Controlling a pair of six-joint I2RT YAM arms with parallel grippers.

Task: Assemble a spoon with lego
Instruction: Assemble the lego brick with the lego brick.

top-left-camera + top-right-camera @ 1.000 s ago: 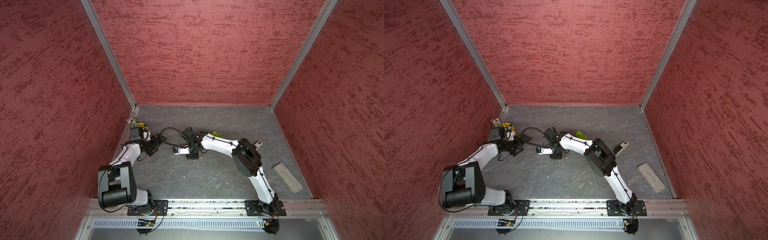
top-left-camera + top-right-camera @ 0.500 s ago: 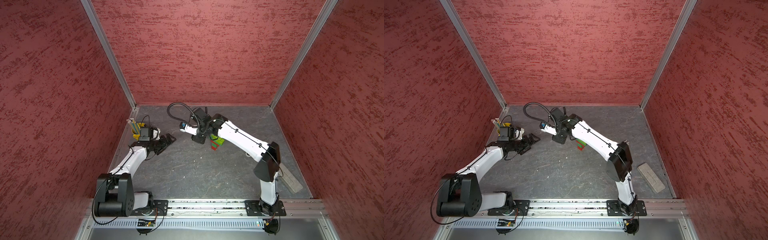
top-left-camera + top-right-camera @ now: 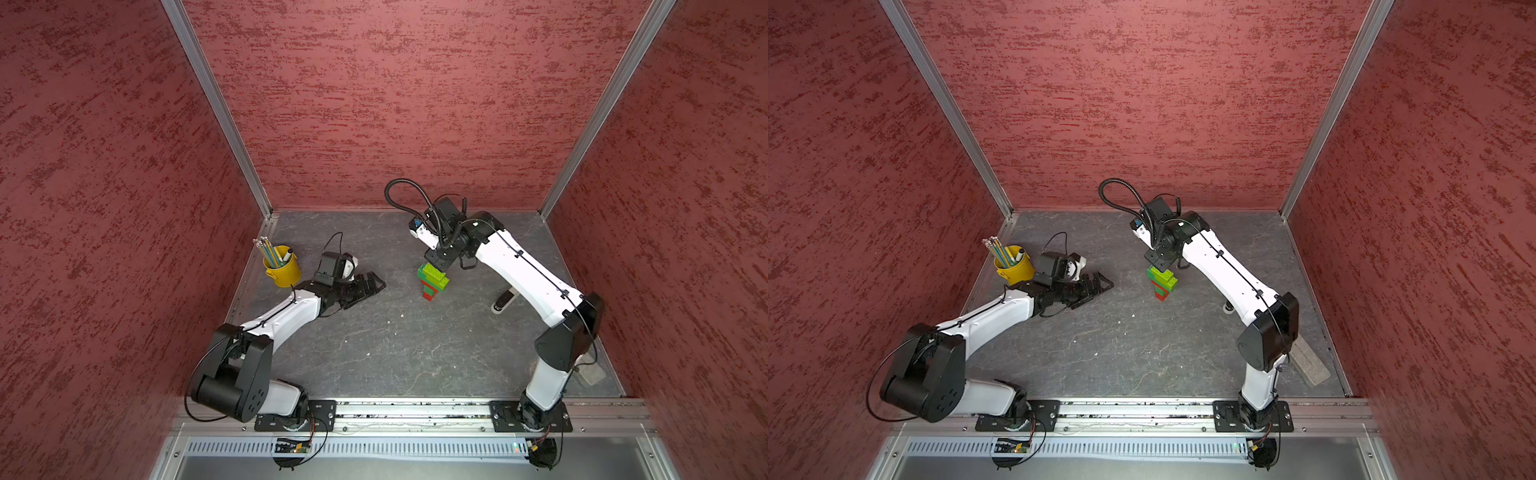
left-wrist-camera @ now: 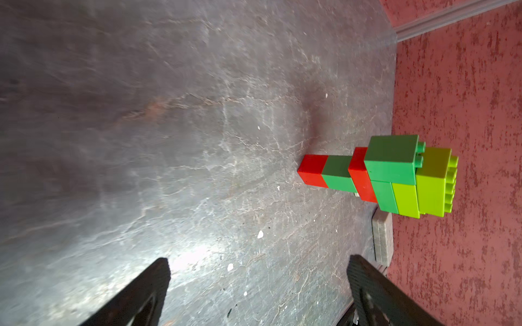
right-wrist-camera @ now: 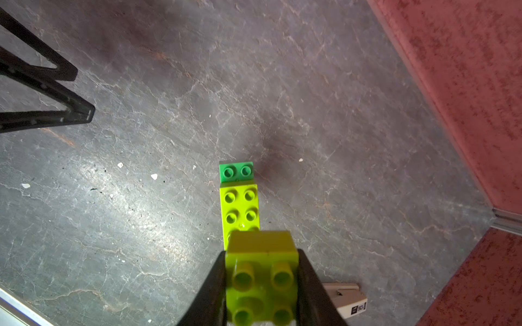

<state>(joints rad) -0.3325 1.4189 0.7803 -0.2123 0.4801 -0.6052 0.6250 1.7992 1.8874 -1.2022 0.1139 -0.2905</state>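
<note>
Showing spoon (image 3: 432, 281) nearly built, upright on stem, mid table (image 3: 395, 353); right pincer (image 5: 261, 254) clamped on lime brick (image 5: 262, 282) well above head, not seated; left pincer (image 3: 369, 286) apart, empty, well aside. Remaining, by judgement: pressing brick home, releasing.

Mottled red textured walls (image 3: 374, 104) joined by aluminium corner posts (image 3: 216, 104) enclose a veined dark grey floor (image 3: 395, 353).

Both top views set high at the front, angled down over the surface (image 3: 395, 353), left wrist view held low, sideways, right wrist view close overhead, spoon (image 4: 381, 175) shared by all.
</note>
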